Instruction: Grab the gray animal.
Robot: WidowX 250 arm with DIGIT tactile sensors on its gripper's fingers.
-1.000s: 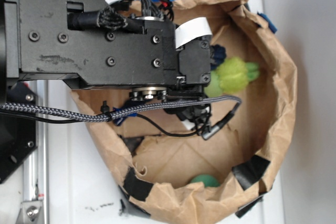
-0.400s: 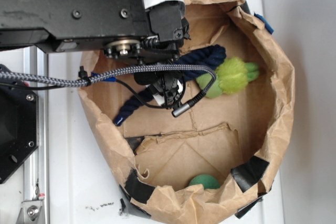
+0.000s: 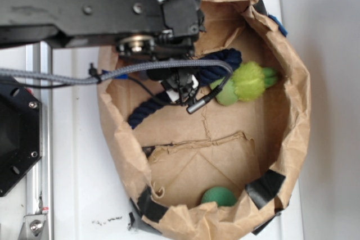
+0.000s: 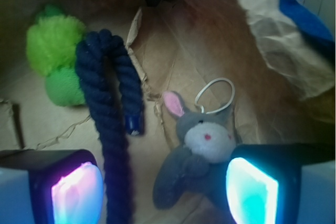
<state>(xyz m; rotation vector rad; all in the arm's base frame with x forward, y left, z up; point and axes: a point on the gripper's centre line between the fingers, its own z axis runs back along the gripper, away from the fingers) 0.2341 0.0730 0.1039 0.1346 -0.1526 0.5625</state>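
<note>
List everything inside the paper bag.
Inside the paper bag: a gray animal with a ring, a navy rope, a lime-green fuzzy toy and a green ball. In the exterior view, the arm hides the gray animal.

The claw (image 4: 157, 187) stands open, with the long navy rope (image 4: 107, 124) running up between its pads and the small gray plush animal (image 4: 197, 153) lying against the right pad (image 4: 252, 190), bare brown paper floor between the two. The crumpled brown paper bag wall (image 4: 273, 40) rises close on the right. The lime-green fuzzy toy (image 4: 55, 61) crowds the far left beyond the rope.
</note>
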